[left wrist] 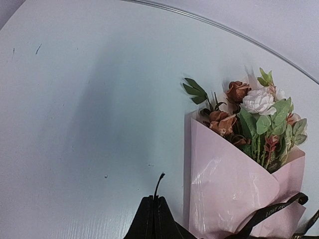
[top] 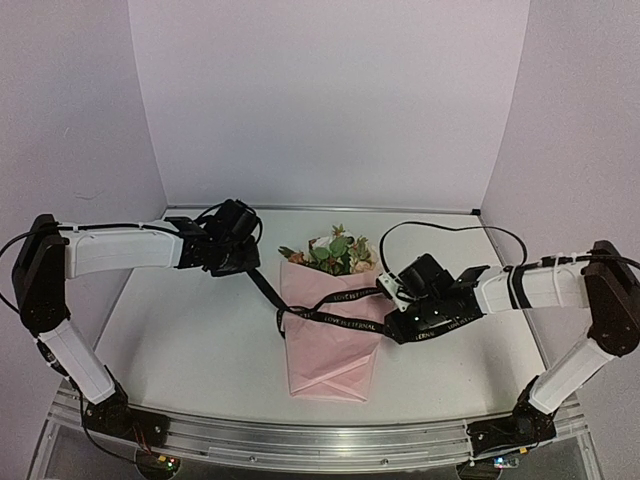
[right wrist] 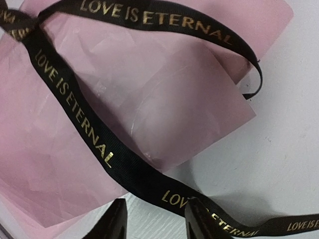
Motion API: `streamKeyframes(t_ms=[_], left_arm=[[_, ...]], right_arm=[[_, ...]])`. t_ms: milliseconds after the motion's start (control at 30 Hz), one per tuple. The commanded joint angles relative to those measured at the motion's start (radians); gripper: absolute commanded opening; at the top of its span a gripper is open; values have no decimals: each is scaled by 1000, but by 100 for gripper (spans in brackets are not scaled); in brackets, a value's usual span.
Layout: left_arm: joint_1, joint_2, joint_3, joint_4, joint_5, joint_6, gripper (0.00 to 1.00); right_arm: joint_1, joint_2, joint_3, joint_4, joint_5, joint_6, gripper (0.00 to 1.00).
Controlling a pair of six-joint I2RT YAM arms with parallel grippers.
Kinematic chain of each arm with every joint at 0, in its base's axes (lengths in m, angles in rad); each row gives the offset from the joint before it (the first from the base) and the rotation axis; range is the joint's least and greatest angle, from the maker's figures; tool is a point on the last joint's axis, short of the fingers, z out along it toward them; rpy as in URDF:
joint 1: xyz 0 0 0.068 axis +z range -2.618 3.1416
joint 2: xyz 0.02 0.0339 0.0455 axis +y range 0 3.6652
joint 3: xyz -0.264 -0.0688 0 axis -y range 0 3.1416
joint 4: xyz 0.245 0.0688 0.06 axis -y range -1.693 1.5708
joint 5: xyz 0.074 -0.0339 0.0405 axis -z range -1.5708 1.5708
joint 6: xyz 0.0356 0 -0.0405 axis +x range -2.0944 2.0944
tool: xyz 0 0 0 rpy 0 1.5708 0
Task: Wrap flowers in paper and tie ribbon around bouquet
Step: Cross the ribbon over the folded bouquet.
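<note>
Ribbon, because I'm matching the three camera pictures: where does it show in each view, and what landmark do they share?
Top external: ribbon crosses the centre, over the pink paper.
Left wrist: ribbon in the bottom right corner.
Right wrist: ribbon runs diagonally, top left to bottom right.
Shared landmark: the pink paper beneath it.

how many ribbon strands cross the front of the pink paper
2: upper strand ending loose beside the paper; lower strand running to the right pincer; any behind are hidden

White table point(top: 200, 330), pale lilac backdrop walls point(top: 330, 100)
</note>
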Motion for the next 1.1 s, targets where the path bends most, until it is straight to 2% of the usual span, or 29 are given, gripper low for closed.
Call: streamKeyframes(t_ms=[0, 100, 367, 533, 667, 700, 767, 800, 1000, 1067], left_arm=[[3, -33, 26, 18, -9, 8, 0], [5, -28, 31, 15, -12, 15, 0], [12, -8, 41, 12, -2, 7, 0], [16, 1, 40, 6, 8, -7, 0], [22, 2, 38, -1, 11, -15, 0], [24, 1, 34, -1, 11, -17, 0], [35, -3, 22, -1, 14, -19, 0], [48, -8, 13, -2, 18, -22, 0], [117, -39, -61, -3, 36, -27, 0], [131, -53, -87, -16, 28, -31, 0]], right_arm=[[-3, -10, -62, 6, 58, -174, 52], [-2, -7, -96, 71, 59, -228, 54], [102, 112, -95, 270, 274, -429, 57], [120, 152, -51, 282, 342, -453, 53], [120, 156, -46, 276, 381, -446, 36], [120, 154, -49, 276, 392, -443, 29], [120, 149, -57, 276, 416, -436, 5], [120, 143, -61, 276, 429, -427, 1], [120, 48, -114, 262, 594, -351, 0], [113, 6, -120, 199, 631, -326, 0]])
